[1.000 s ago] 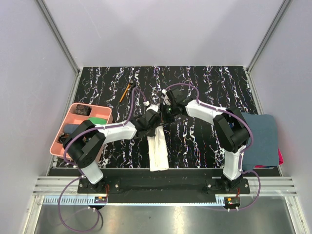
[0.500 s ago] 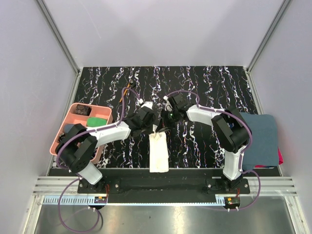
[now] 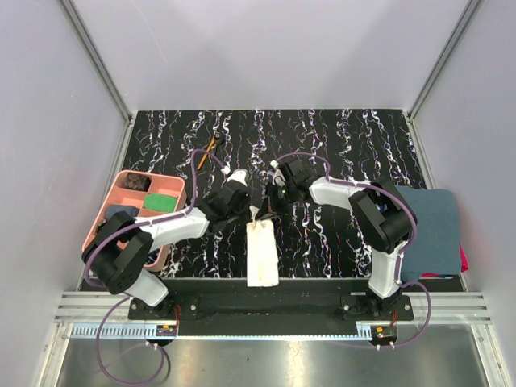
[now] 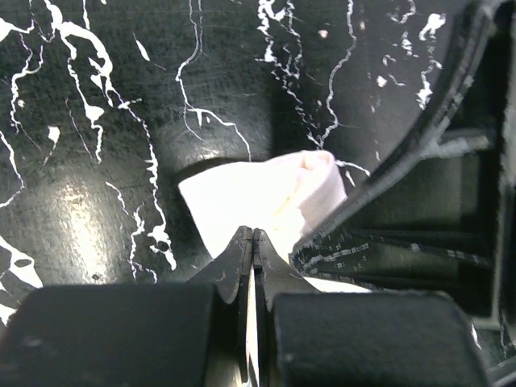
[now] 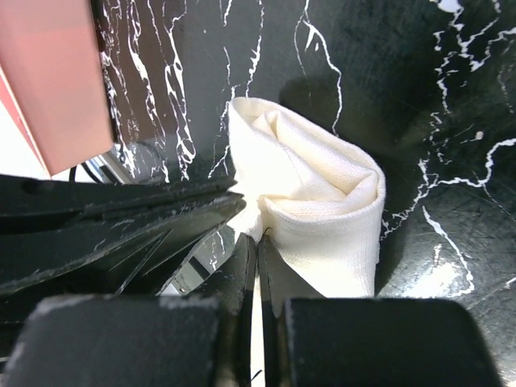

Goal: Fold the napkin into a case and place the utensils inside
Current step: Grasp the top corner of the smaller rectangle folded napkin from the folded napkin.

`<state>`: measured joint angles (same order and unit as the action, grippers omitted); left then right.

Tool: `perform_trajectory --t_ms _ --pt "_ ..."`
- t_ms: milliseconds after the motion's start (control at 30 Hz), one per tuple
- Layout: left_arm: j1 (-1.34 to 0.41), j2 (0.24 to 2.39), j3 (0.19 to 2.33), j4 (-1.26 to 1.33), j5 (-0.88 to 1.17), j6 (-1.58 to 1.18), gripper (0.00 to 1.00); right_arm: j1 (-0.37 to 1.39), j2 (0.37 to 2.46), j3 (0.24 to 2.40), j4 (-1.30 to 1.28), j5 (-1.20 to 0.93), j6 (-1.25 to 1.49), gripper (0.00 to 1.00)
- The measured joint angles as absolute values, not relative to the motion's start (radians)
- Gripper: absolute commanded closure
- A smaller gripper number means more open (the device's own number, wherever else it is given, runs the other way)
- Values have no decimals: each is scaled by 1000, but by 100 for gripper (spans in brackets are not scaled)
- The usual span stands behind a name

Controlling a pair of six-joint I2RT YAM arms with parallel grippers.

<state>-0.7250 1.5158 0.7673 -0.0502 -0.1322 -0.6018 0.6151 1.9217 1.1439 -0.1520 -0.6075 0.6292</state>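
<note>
Pink tray, green item inside

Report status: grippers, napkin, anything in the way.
Left gripper shut on napkin, far end. Right gripper shut on same end. Napkin a narrow strip. Orange stick lies apart, behind it.

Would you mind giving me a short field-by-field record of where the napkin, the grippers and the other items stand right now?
napkin: narrow folded strip between the arms, far end lifted
left gripper: shut on the napkin's far end
right gripper: shut on the same end
orange-handled stick: on the table, outside the napkin
pink tray: left side
towel: right side
</note>
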Motion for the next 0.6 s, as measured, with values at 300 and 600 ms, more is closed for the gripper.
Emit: perform_trajectory --t_ms 300,600 --pt "-725 1462 708 13 -108 -610 100 625 1933 1144 -146 -614 635 100" --pt "-724 1462 689 42 -85 -637 100 649 1996 1176 -149 -608 646 99"
